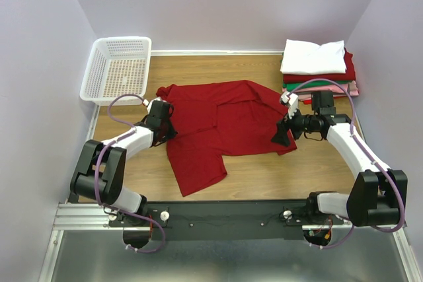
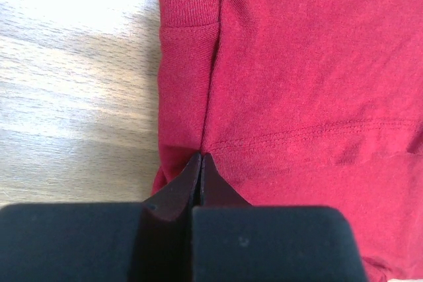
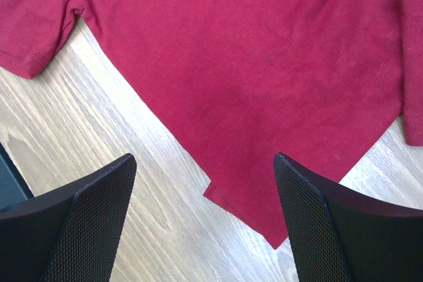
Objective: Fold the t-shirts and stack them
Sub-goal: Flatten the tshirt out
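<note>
A large dark red t-shirt (image 1: 218, 120) lies spread on the wooden table, partly folded over itself. My left gripper (image 1: 166, 123) rests at its left edge. In the left wrist view the gripper (image 2: 200, 156) is shut, its tips pinching a crease of the red cloth (image 2: 297, 84). My right gripper (image 1: 283, 135) is at the shirt's right edge. In the right wrist view it (image 3: 205, 160) is open and empty, held above a pointed corner of the shirt (image 3: 264, 97). A stack of folded t-shirts (image 1: 314, 57) sits at the back right, white on top, then dark red, green and pink.
A white plastic mesh basket (image 1: 117, 67) stands at the back left, next to the wall. The folded stack stands close behind my right arm. Bare wood (image 1: 277, 176) shows in front of the shirt, and a metal rail runs along the near edge.
</note>
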{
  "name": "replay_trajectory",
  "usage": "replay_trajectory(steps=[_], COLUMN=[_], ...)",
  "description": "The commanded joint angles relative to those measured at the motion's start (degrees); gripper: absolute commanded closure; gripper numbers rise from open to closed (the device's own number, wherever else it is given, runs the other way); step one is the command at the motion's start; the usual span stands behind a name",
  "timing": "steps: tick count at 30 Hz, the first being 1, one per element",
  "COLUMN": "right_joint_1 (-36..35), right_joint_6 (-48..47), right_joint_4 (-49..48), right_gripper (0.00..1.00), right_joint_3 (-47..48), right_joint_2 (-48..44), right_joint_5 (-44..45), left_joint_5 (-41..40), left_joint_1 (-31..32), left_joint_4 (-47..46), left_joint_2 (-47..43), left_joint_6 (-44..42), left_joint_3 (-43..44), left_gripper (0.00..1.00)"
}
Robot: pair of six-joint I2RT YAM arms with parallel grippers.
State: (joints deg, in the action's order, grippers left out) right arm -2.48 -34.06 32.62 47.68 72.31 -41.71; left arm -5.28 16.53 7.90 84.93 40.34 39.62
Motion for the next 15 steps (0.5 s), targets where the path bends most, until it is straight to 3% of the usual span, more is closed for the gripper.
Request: replay_trajectory(steps=[1, 10, 15], right_joint_1=[0.5, 0.5, 0.6], right_joint_6=[0.1, 0.2, 2.5], right_joint_4=[-0.8, -0.9, -2.1], right_gripper=[0.09, 0.09, 0.09], right_joint_3=[-0.8, 0.0, 4.0], right_joint_2=[-0.9, -0.2, 2.9], right_joint_5=[-1.7, 0.5, 7.9], left_joint_5=[0.6, 3.1, 5.0], left_joint_1=[0.3, -0.1, -0.5], left_joint_4=[0.7, 1.8, 0.7], left_joint_2=[-2.7, -9.9, -11.1], left_joint_6=[-0.4, -0.8, -1.6], left_joint_3=[0.6, 1.4, 0.6], left_gripper=[1.00, 1.00, 1.00])
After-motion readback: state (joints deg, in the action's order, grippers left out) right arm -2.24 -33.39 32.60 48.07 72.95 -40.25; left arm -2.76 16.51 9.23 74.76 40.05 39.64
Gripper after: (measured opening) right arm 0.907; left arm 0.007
